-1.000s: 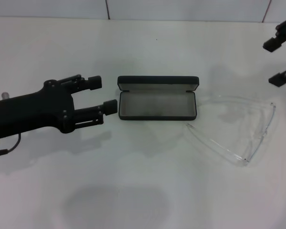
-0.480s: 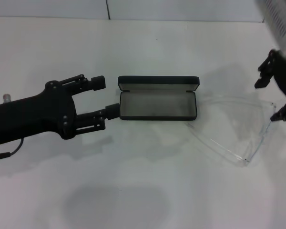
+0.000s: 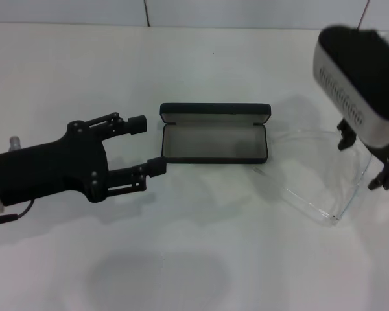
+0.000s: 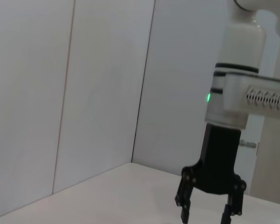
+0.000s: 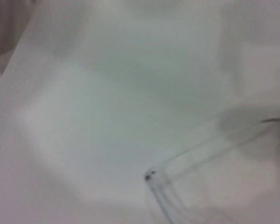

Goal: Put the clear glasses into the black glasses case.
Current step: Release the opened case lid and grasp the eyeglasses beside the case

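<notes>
Writing/logos: none readable anywhere; case lid seen edge-on, no mark visible.
Black glasses case (image 3: 214,133): one, open, lid up at the far side, grey lining showing, nothing inside; mid-surface, same spot as half a second ago.
Clear glasses (image 3: 324,175): one pair, flat on the white surface (image 3: 201,259) just right of the case, arms unfolded, one arm tip near the case's near right corner; not moved since earlier frames. Hinge corner also in right wrist view (image 5: 151,176), blurred.
Left gripper (image 3: 146,144): one, well above the surface left of the case, fingers (image 3: 137,122) spread, holding nothing; near finger tip seen just beside the case's near left corner, not touching. Shifted slightly nearer and lower compared with a second ago.
Right gripper (image 3: 366,159): one, over the right end of the glasses, pointing down, fingers apart, nothing gripped; touching the lens or not, cannot tell. Came in from the far right edge over the last second; white forearm now covers the upper right of the head view. Also seen in left wrist view (image 4: 206,215), fingers apart.
Count: two grippers, one case, one pair of glasses.
</notes>
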